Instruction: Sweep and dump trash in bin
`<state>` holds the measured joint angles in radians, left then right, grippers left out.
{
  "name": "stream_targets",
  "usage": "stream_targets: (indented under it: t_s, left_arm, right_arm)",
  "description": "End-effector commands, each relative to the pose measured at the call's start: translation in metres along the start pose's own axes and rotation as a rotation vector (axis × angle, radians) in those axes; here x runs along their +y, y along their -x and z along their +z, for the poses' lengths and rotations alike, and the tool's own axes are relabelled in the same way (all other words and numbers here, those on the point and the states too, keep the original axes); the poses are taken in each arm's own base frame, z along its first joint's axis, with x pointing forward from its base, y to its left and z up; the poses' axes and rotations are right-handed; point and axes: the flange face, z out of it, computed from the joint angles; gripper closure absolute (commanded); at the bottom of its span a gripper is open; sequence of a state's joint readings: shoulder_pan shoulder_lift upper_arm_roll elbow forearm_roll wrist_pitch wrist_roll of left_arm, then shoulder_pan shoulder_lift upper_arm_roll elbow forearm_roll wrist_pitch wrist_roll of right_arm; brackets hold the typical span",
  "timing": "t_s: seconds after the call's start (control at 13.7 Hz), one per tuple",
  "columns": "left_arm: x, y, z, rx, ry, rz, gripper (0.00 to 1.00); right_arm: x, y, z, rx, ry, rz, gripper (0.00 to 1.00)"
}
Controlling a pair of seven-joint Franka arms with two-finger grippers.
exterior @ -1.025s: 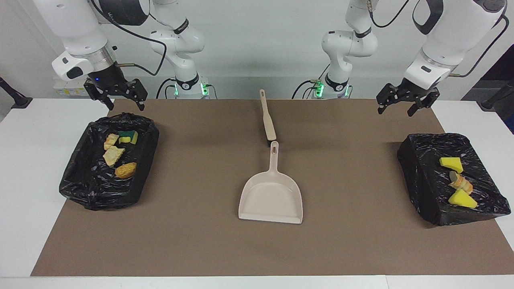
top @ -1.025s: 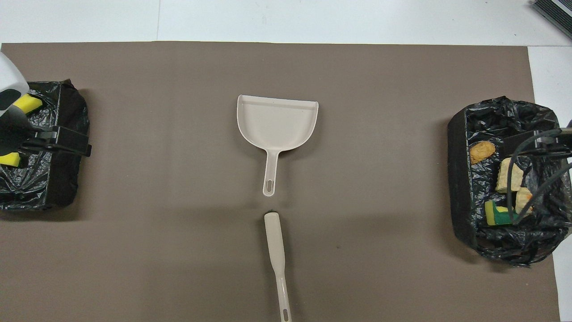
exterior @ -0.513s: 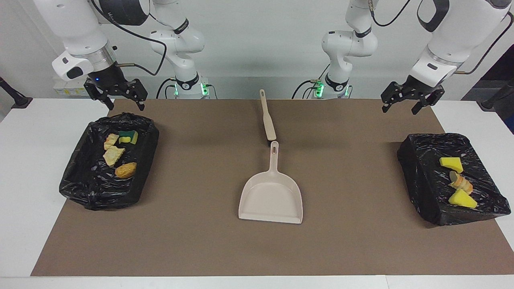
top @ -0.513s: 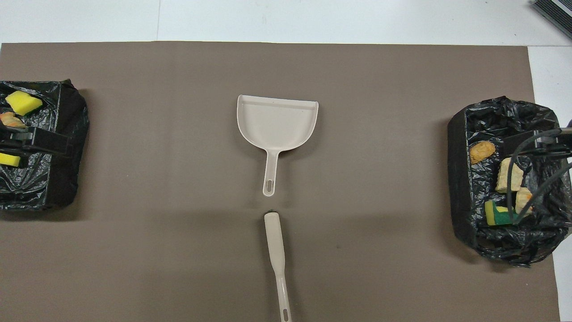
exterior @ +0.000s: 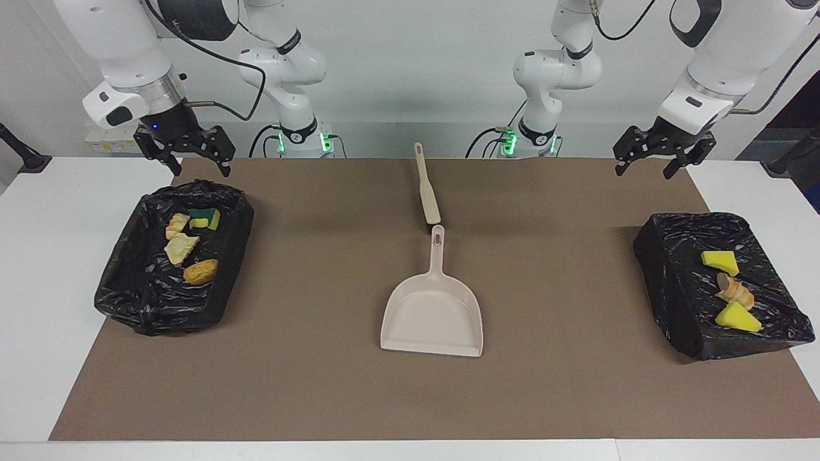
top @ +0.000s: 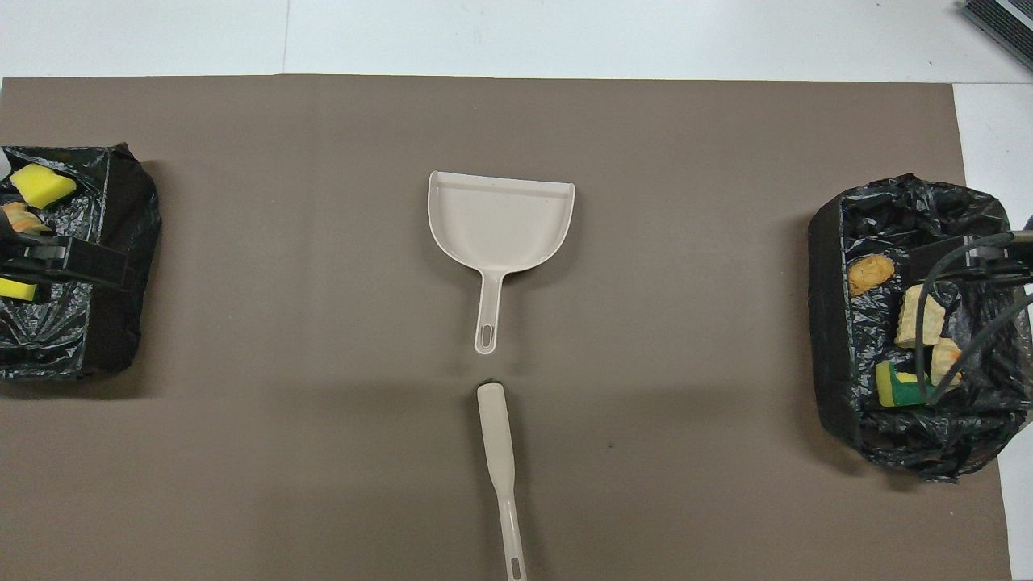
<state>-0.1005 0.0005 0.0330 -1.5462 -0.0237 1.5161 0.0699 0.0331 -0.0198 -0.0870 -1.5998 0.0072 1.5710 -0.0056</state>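
Note:
All the trash lies in two black-lined bins. The bin (exterior: pixel 236 238) at the right arm's end holds a green-and-yellow sponge (exterior: pixel 205 219), pale pastry pieces (exterior: pixel 180 246) and a brown bread piece (exterior: pixel 200 271). The bin (exterior: pixel 660 275) at the left arm's end holds two yellow foam chunks (exterior: pixel 719 260) and a pastry piece (exterior: pixel 735 292). My right gripper (exterior: pixel 200 171) is open and empty, in the air over its bin's edge. My left gripper (exterior: pixel 643 173) is open and empty, raised above the mat by the other bin.
A beige dustpan (exterior: pixel 432 314) lies empty mid-mat, its handle toward the robots. A beige hand brush (exterior: pixel 426 186) lies in line with it, nearer the robots. Both also show in the overhead view, dustpan (top: pixel 500 218) and brush (top: pixel 500 452). A brown mat (exterior: pixel 320 358) covers the table.
My left gripper has risen and drawn back toward the left arm's end of the table, still open. The right arm, bins, dustpan and brush have not moved.

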Motion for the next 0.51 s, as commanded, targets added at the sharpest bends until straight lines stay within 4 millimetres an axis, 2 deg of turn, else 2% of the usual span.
stream_targets:
  t_s: [0.0, 0.44]
  left_arm:
    - [-0.0006, 0.0066, -0.0022, -0.01, -0.015, 0.018, 0.0]
    - [0.0011, 0.0078, -0.0019, -0.011, -0.015, 0.023, 0.0]
  right_arm:
    - [-0.0004, 0.0065, -0.0015, -0.005, -0.016, 0.002, 0.0]
    - [-0.0004, 0.0065, -0.0015, -0.005, -0.016, 0.002, 0.0]
